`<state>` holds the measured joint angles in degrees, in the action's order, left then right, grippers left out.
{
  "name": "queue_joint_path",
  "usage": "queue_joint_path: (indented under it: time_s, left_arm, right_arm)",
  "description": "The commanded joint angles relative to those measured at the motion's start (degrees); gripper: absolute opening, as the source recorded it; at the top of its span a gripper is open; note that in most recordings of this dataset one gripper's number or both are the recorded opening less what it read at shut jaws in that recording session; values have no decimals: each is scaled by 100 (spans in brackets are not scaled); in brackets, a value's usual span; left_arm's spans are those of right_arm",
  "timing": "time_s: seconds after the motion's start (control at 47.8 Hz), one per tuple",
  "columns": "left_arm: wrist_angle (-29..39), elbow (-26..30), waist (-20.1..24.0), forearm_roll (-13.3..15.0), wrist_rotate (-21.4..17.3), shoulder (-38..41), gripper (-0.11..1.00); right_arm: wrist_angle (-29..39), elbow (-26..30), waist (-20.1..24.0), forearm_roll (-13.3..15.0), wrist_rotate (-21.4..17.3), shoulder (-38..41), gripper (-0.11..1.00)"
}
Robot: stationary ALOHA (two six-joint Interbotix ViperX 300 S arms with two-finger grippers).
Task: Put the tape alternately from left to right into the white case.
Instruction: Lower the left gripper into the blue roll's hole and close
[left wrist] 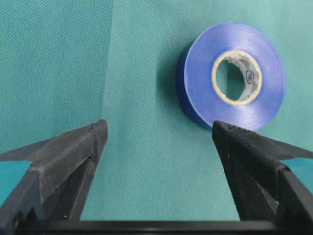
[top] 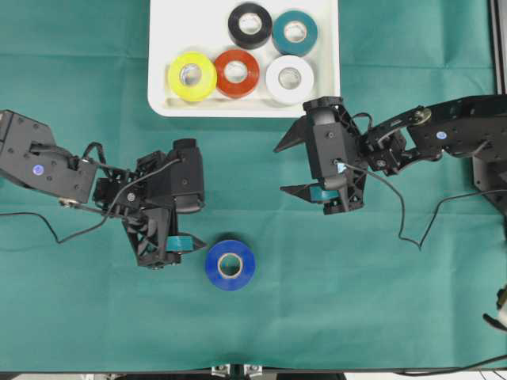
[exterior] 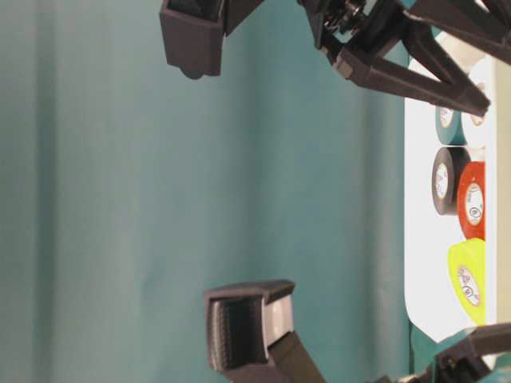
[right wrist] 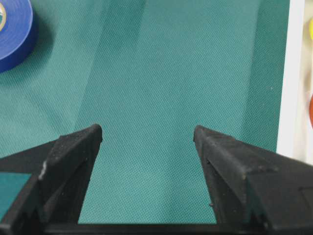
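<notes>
From overhead, the white case (top: pixel 158 55) sits at the top middle of the green cloth (top: pixel 79 317) on the worktop, holding five rolls: black (top: pixel 250 25) and teal (top: pixel 295 32) behind, yellow (top: pixel 192 76), red (top: pixel 237 73) and white (top: pixel 289 78) in front. The blue roll (top: pixel 230 265) lies flat on the cloth, well apart from the case. The left gripper (top: pixel 184 244) reaches in low, its tips just beside the blue roll; the right gripper (top: pixel 287 168) hangs near the case's front edge, pointing left, jaws wide.

The table-level view is turned sideways; it shows the case's rim (exterior: pixel 417 239) and five rolls on edge, but not the blue one.

The left wrist view alone shows the left jaws spread wide and empty, the blue roll (left wrist: pixel 234 76) ahead, toward the right finger (left wrist: pixel 254 152), perhaps not touching.

The right wrist view shows bare cloth between spread jaws, the blue roll (right wrist: pixel 14 29) at the far left and the case's rim (right wrist: pixel 286 78) at the right.
</notes>
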<state>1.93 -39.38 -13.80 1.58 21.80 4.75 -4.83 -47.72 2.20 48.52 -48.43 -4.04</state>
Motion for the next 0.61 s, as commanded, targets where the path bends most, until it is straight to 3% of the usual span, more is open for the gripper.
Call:
queue_joint_path:
  time_s: [0.0,0.251,0.586]
  left_arm:
    - [-18,211,-70,9,0,-9,70]
    - [-9,527,-167,18,44,220,70]
    - [62,712,-176,9,923,510,70]
  right_arm:
    - [-18,26,18,-18,-9,-167,83]
    - [-26,-62,18,-18,-9,-202,83]
    - [-26,-88,18,0,9,-202,83]
